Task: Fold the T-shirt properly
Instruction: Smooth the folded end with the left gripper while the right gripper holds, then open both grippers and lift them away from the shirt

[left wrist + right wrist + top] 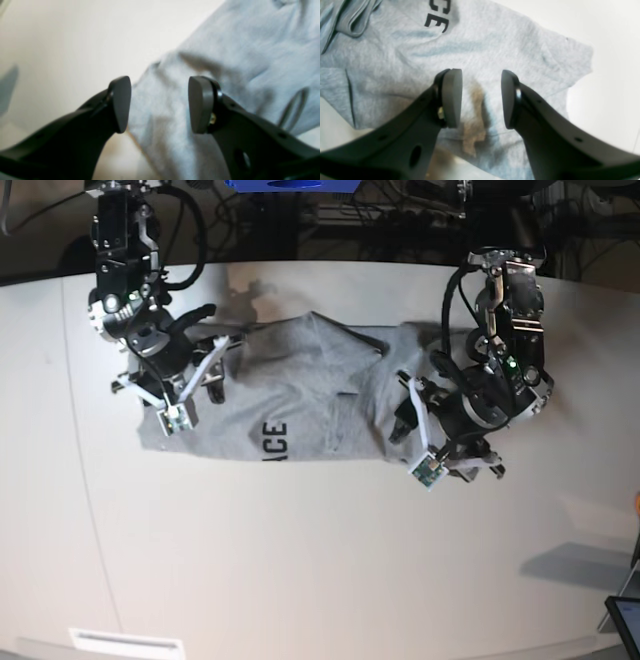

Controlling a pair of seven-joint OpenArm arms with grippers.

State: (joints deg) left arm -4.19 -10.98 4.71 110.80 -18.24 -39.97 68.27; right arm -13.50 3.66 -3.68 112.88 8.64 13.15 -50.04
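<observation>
The grey T-shirt (300, 390) lies crumpled across the white table, with black lettering (275, 442) facing up near its front edge. My right gripper (213, 367) is open well above the shirt's left end. In the right wrist view its pads (452, 97) straddle grey cloth (495, 45) near a sleeve, with the letters "CE" (436, 22) and the collar (352, 17) beyond. My left gripper (402, 408) is open at the shirt's right end. In the left wrist view its pads (200, 105) straddle a bunched edge of the shirt (237, 50). Neither holds cloth.
Bare white table (300, 560) lies in front of the shirt. Cables and dark equipment line the back edge, with a blue object (290, 185) there. A dark device (625, 620) sits at the front right corner. A white label (125, 642) lies at the front left edge.
</observation>
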